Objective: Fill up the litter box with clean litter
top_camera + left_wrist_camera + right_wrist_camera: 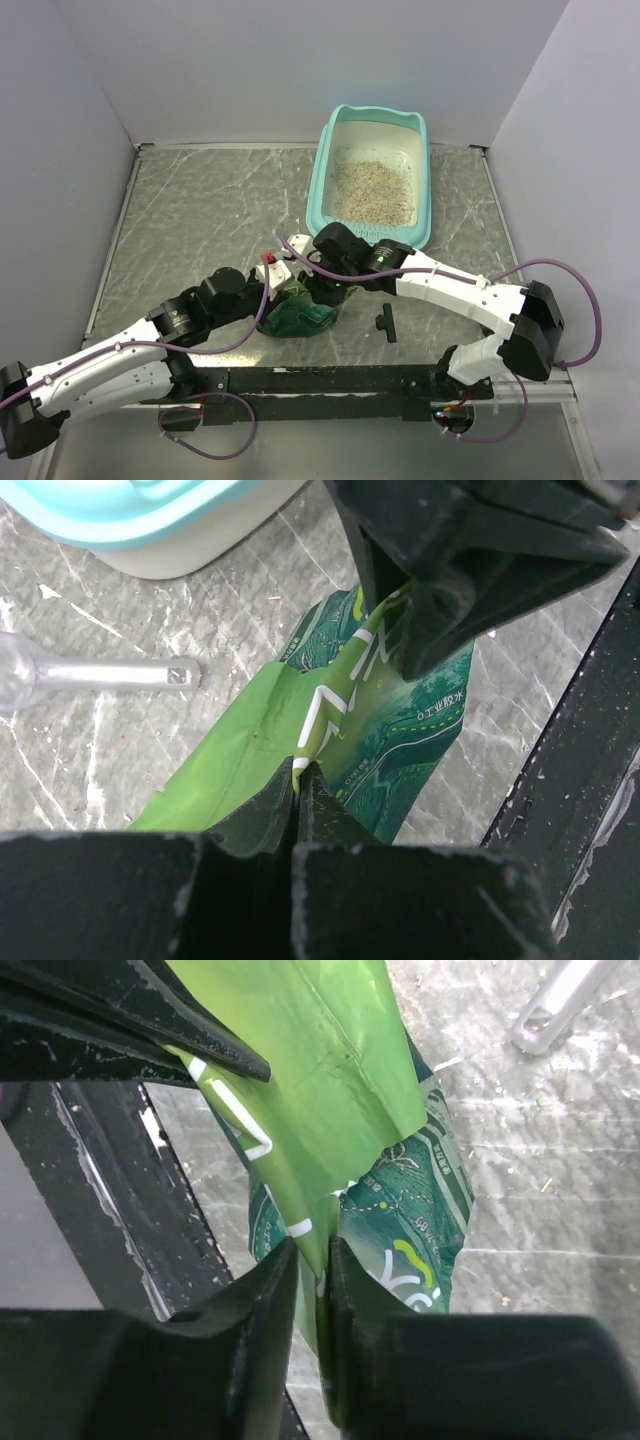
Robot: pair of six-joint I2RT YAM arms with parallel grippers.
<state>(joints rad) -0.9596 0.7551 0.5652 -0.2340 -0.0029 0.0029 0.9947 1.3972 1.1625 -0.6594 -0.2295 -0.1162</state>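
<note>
Marbled table (200, 220), as I logged it: litter box (325, 160) stood at the far edge, litter (372, 190) covered part of its floor, more seemed due. Left gripper (297, 772) pinched pouch (298, 318); right gripper (314, 1252) sat narrow around it, hold unclear.

Lab test cell: grey partition walls (300, 60), marbled tabletop (200, 210).
</note>
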